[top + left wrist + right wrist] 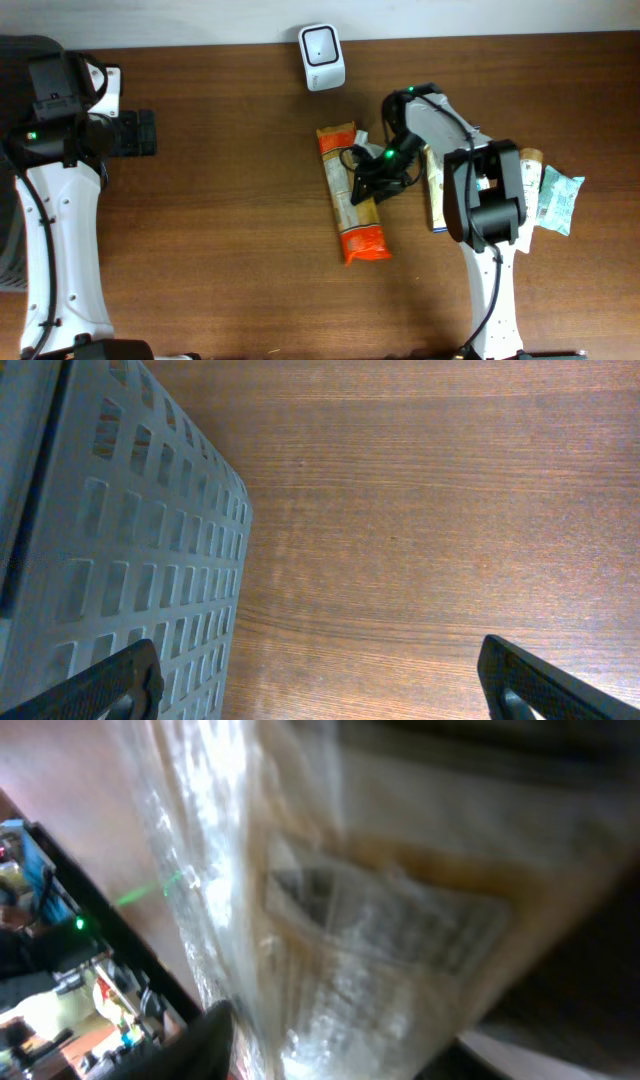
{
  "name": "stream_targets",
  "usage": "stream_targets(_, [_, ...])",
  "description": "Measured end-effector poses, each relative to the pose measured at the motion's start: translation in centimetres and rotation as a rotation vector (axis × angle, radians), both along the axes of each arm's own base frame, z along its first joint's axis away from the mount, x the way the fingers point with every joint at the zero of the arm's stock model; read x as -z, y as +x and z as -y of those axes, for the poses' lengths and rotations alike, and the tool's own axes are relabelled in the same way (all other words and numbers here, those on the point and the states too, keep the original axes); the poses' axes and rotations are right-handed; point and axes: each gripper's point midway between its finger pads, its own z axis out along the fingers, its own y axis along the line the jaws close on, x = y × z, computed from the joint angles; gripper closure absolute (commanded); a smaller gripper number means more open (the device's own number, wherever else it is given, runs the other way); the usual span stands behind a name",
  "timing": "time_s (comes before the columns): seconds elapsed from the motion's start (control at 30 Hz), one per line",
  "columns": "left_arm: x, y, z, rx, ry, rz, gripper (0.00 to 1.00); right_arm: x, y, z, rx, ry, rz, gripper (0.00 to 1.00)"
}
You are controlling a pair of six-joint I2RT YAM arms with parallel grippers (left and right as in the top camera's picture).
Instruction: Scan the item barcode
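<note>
The item (345, 205) is a long orange and tan snack packet lying lengthwise at the table's middle. My right gripper (368, 183) sits over its right edge. In the right wrist view the crinkly packet (380, 920) fills the space between the jaws, blurred and very close, with one dark finger (195, 1040) pressed against its left side. A white barcode scanner (322, 55) stands at the back edge, apart from the packet. My left gripper (135, 132) stays far left, open (320, 680) over bare wood.
A grey perforated basket (120, 560) stands just left of the left gripper. Other packets lie at the right: a tan one (435, 185) and a pale green one (558, 198), partly under the right arm.
</note>
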Motion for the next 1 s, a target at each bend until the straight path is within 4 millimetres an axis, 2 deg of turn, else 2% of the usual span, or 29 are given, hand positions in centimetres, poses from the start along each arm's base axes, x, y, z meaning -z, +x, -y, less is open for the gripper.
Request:
stream_targets(0.13, [0.0,0.0,0.0,0.000,0.000,0.000,0.01,0.0,0.3,-2.1,0.025,0.021,0.012,0.96])
stream_targets(0.27, [0.0,0.0,0.0,0.000,0.000,0.000,0.01,-0.5,0.4,-2.6,0.054,0.015,-0.005,0.96])
stream_targets(0.4, [0.0,0.0,0.0,0.000,0.000,0.000,0.01,-1.6,1.2,-2.0,0.007,-0.151,0.065,0.96])
stream_targets(0.5, [0.0,0.0,0.0,0.000,0.000,0.000,0.01,-4.0,2.9,-1.1,-0.087,-0.411,0.284,0.96])
stream_targets(0.57, [0.0,0.0,0.0,0.000,0.000,0.000,0.01,-4.9,3.5,-1.1,-0.153,-0.552,0.406,0.96])
stream_targets(0.7, [0.0,0.0,0.0,0.000,0.000,0.000,0.01,-5.5,2.6,-3.8,-0.312,-0.754,0.592,0.96])
stream_targets(0.8, [0.0,0.0,0.0,0.000,0.000,0.000,0.01,-5.8,1.7,-5.9,-0.363,-0.787,0.659,0.96])
stream_targets(0.83, [0.0,0.0,0.0,0.000,0.000,0.000,0.01,-5.8,1.6,-6.0,-0.362,-0.791,0.664,0.89])
stream_targets(0.87, [0.0,0.0,0.0,0.000,0.000,0.000,0.01,-5.8,1.7,-5.9,-0.357,-0.793,0.663,0.78])
stream_targets(0.9, [0.0,0.0,0.0,0.000,0.000,0.000,0.01,-5.8,1.8,-5.7,-0.343,-0.796,0.658,0.73])
stream_targets(0.97, [0.0,0.0,0.0,0.000,0.000,0.000,0.01,-5.8,2.3,-5.0,-0.316,-0.803,0.650,0.50])
stream_targets(1.0, [0.0,0.0,0.0,0.000,0.000,0.000,0.01,-5.8,2.5,-4.7,-0.301,-0.802,0.643,0.46])
